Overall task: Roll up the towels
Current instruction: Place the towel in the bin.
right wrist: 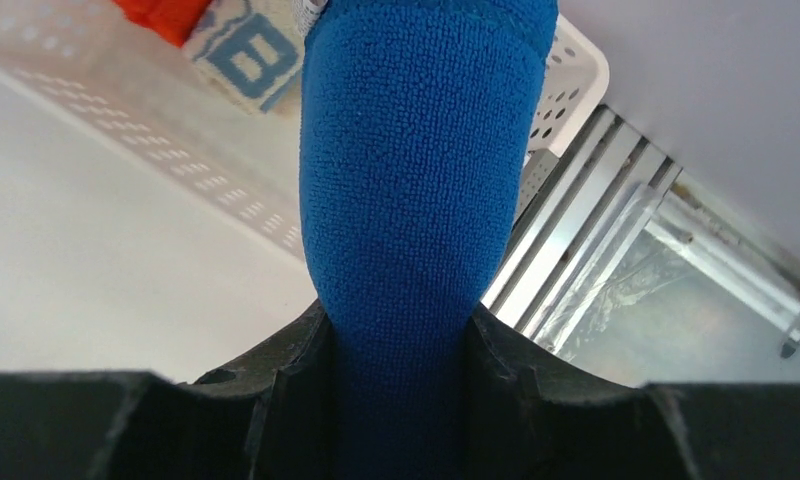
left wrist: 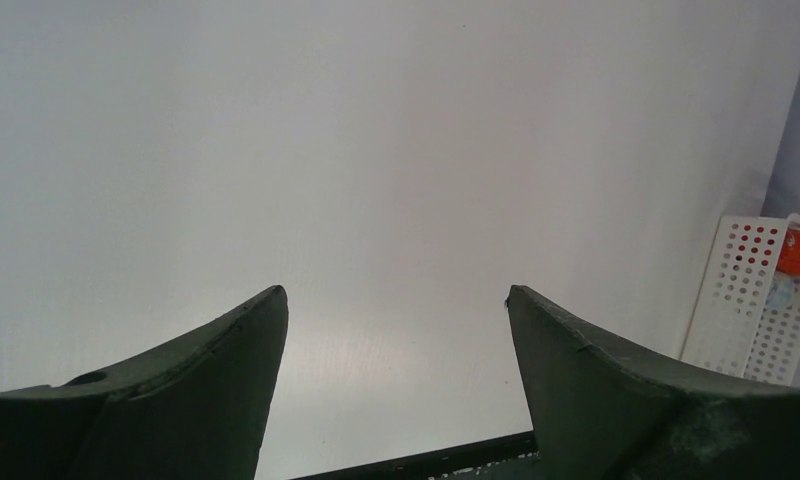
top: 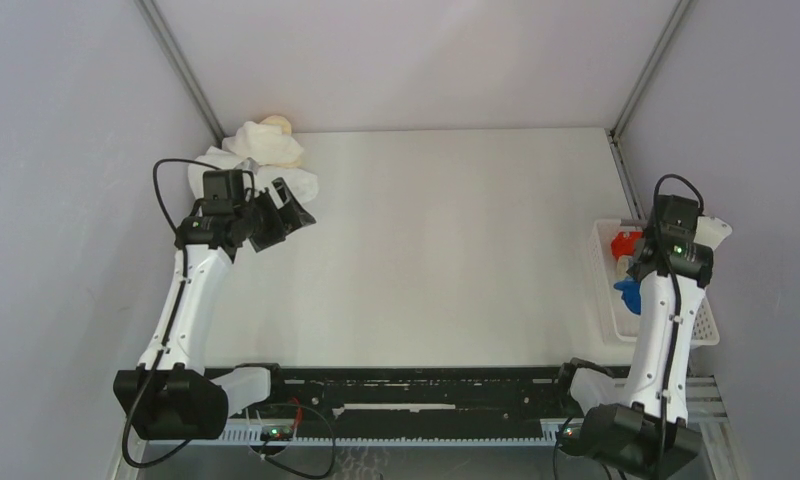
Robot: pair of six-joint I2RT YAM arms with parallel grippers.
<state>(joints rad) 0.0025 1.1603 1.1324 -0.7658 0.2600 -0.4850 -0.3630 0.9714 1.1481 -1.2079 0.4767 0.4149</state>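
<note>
Observed at 11 o'clock on the tabletop (top: pixel 446 250): pale towels (top: pixel 264 150), white and cream, heaped loose and crumpled, none rolled as far as can be told. Found just beside that heap, at its 5 o'clock: left gripper (left wrist: pixel 394 295), jaws spread wide, nothing between them, aimed across bare tabletop. No contact with any cloth visible.

Noted at 3 o'clock, along the tabletop's right edge: basket (top: pixel 604 310), white and perforated. Seen inside, toward its 12 o'clock end: red towel (top: pixel 626 243); next to it, patterned towel (right wrist: pixel 246 55), light blue on white. Whether either is rolled: cannot tell, too little showing.

Above the basket: right gripper (right wrist: pixel 396 335), clamped on blue towel (right wrist: pixel 416 180). Cloth formed into a tight, smooth cylinder, protruding forward from between the jaws toward the basket. Whether touching the basket: cannot tell.

Assessment: task judged partly done. Blue towel apparently rolled and in hand at the basket; red and patterned likely dealt with. Outstanding: pale towels at 11 o'clock, unrolled. Next requirement, presumably: blue roll set down, then one pale towel drawn from the heap and spread flat for rolling.
</note>
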